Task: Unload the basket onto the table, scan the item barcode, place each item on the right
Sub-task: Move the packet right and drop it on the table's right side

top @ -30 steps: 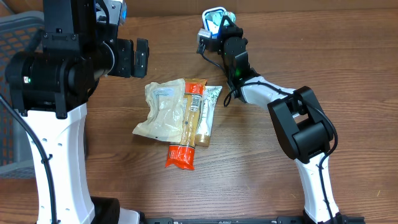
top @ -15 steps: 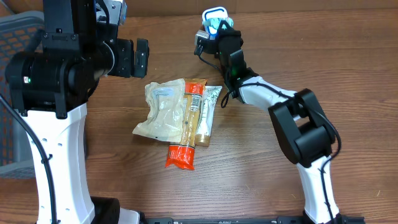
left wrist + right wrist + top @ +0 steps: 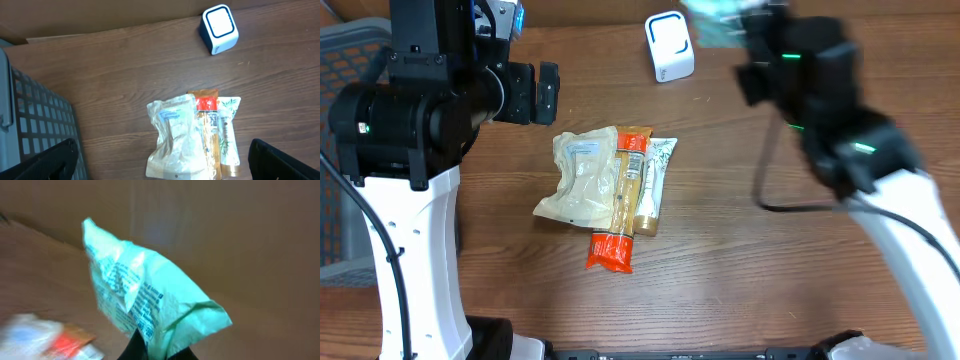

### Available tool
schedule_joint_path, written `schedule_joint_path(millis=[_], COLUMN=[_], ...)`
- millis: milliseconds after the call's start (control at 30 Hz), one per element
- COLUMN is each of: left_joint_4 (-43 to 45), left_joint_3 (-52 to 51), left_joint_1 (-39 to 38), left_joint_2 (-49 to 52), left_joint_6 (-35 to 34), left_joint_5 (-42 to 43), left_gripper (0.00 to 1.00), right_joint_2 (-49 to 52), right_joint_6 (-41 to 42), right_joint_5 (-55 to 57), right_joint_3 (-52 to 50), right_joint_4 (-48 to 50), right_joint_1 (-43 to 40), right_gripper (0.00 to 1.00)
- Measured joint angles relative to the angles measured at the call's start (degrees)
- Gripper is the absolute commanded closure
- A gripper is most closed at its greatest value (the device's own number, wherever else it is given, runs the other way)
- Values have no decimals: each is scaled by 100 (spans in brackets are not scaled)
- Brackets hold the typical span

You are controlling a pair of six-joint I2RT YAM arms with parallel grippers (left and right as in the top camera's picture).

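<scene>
Two tabletop arms in matching livery: the left arm (image 3: 410, 200) pairs bulky black joint housings with a smooth white link, a green light (image 3: 362, 128) on its side and a black cable (image 3: 388, 255) across it. The blurred right arm (image 3: 865, 150) shows similar shells and a looping cable (image 3: 761, 185).

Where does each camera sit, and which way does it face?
Overhead: above the table, facing straight down on packet pile and scanner; both arms show, right one blurred.
Left wrist: on the left arm, facing down at scanner, pile, basket; open left tool, tips at bottom corners.
Right wrist: faces along the shut right tool at its green packet.
Shared: overhead and left wrist both show scanner and pile.
</scene>
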Motion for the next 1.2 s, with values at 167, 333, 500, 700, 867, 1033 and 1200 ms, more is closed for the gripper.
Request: schedule_joint_path(millis=[167,333,500,700,867,1033,1200], left_joint_4=[2,2,0,2,2,2,2], left_joint_3=[0,0,0,0,0,0,0], left_joint_1=[0,0,0,0,0,0,0], left_joint_2=[0,0,0,0,0,0,0], left_joint_6=[0,0,0,0,0,0,0], left_joint_5=[0,0,0,0,0,0,0], left_gripper=[0,1,1,0,1,0,1], right_joint_2=[4,407,754,1080,1095,1095,1106], right_joint_6=[2050,3112,3910,4415,4385,3906,3307], right_joint_5=[-1121,-1497,-1705,-1644,-1342,-1255,-1541], right_joint_3=[-85,-892,-2048,-3150,-3484,-3414,-2549], right_joint_4=[-1731,-1797,-841,70,216,-138,-1261], right_joint_1=[-1137,-2065,-2946,-3650,-3860,-3858,-3849], right_gripper=[96,96,96,96,34,4,0])
